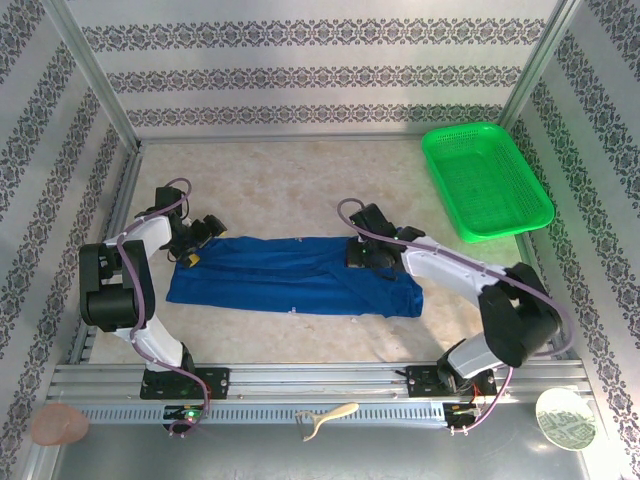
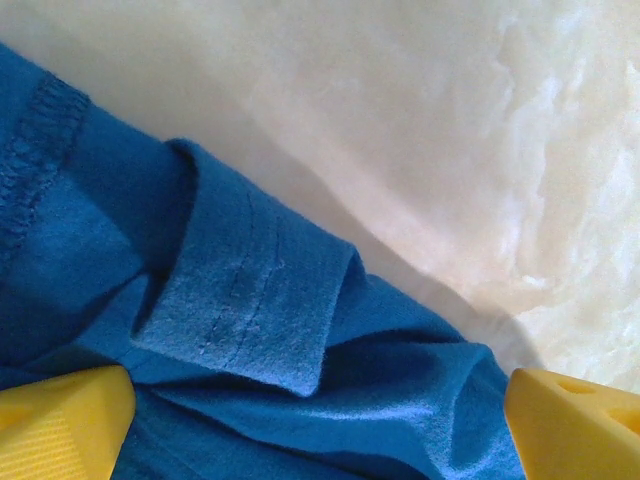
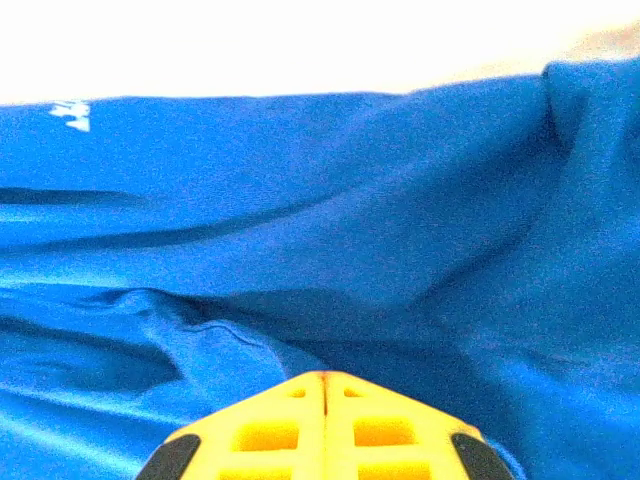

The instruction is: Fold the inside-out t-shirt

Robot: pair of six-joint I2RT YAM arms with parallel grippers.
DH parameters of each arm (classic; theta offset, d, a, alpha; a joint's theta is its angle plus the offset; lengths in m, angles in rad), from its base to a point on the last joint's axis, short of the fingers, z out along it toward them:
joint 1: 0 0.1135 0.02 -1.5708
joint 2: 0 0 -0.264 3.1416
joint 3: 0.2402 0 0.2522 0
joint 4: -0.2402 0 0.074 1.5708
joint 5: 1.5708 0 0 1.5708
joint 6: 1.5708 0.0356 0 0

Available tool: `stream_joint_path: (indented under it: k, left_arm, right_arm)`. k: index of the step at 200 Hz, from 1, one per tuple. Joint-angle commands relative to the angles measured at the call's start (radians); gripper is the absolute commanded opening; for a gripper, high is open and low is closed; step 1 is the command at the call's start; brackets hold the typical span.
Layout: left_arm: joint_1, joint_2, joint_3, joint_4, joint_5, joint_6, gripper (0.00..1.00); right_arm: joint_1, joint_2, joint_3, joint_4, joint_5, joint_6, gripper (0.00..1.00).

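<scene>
The royal-blue t-shirt (image 1: 290, 275) lies folded into a long band across the middle of the table. My left gripper (image 1: 190, 255) hovers at its far left corner. In the left wrist view the gripper (image 2: 320, 420) is open, its yellow fingertips (image 2: 60, 425) wide apart on either side of a turned-over stitched hem (image 2: 250, 310). My right gripper (image 1: 358, 255) sits on the shirt's far edge, right of centre. In the right wrist view its yellow fingers (image 3: 322, 385) are pressed together at the cloth (image 3: 300, 230), and a crease runs up to the tips. Small pale lettering (image 3: 70, 115) shows at the far left.
A green mesh basket (image 1: 485, 180) stands at the back right of the table. Patterned walls close in the back and both sides. On the near rail lie a brown disc (image 1: 58, 425), a cream-coloured tool (image 1: 325, 418) and a white round dish (image 1: 565, 418).
</scene>
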Motion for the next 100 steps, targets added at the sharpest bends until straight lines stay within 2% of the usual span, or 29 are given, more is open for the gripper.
stream_joint_path:
  k: [1, 19, 44, 100]
  left_arm:
    - [0.000, 0.003, -0.028, 0.019, -0.018, 0.008, 0.97]
    - [-0.001, -0.002, -0.028, 0.019, -0.017, 0.006, 0.97]
    - [-0.002, -0.006, -0.029, 0.022, -0.011, -0.004, 0.97]
    - [-0.002, -0.029, -0.016, 0.011, 0.002, -0.008, 0.97]
  right_arm:
    - [0.028, -0.063, -0.015, -0.019, 0.006, 0.022, 0.00]
    - [0.059, -0.085, -0.029, -0.028, 0.043, 0.043, 0.00]
    - [0.078, -0.093, -0.049, 0.003, 0.020, 0.069, 0.00]
    - [0.323, -0.117, -0.081, -0.008, 0.056, 0.179, 0.00]
